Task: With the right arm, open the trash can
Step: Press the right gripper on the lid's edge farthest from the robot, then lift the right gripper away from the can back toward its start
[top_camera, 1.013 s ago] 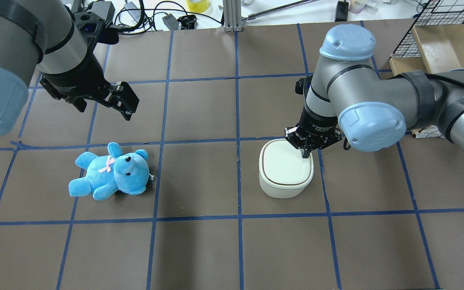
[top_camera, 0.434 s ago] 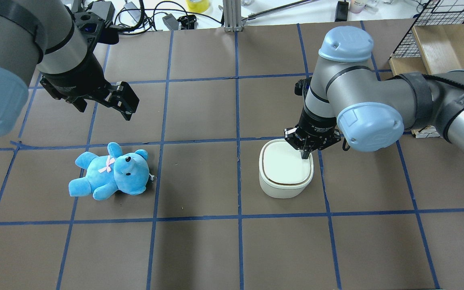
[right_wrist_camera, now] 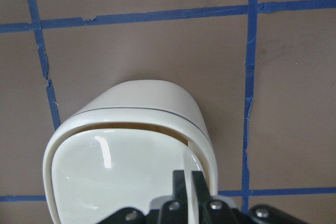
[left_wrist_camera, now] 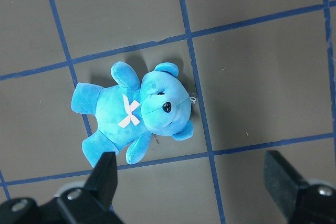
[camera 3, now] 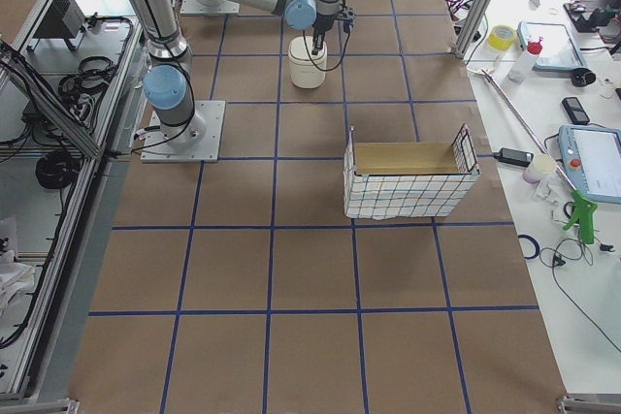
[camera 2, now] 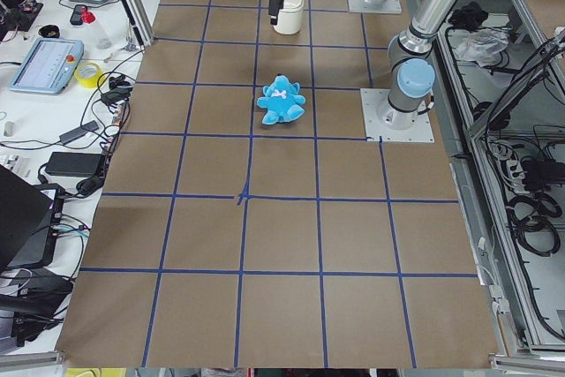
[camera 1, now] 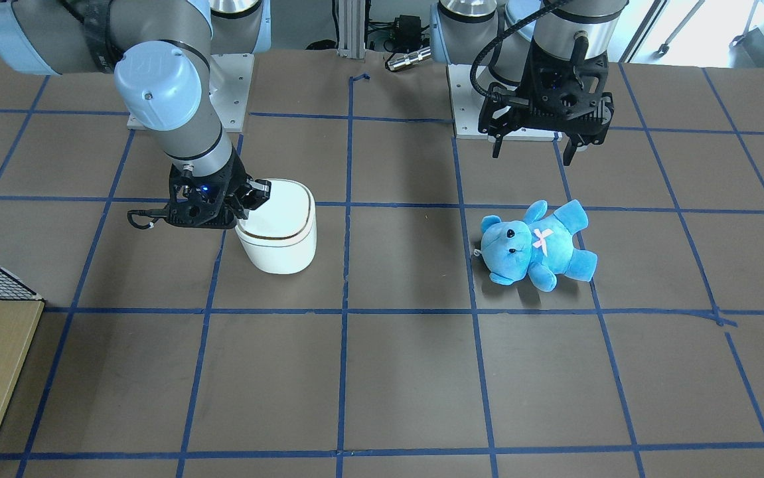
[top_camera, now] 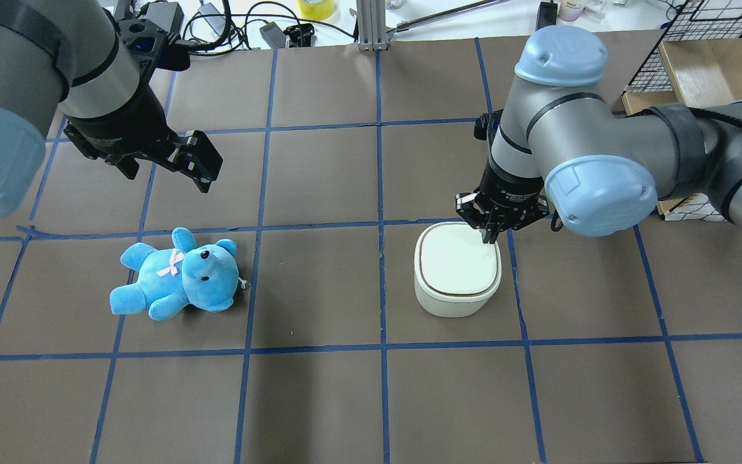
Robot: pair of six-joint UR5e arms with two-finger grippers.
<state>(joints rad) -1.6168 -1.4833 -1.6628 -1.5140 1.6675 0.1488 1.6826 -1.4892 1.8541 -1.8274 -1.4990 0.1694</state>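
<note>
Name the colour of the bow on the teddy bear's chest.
Pale pink. The bow on the blue teddy bear shows best in the left wrist-mounted view.

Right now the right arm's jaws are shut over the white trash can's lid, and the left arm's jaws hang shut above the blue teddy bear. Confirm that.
Wrong on one count: the left gripper has its jaws open, not shut; the left wrist view shows them spread wide above the teddy bear. The right gripper is shut over the trash can lid.
</note>
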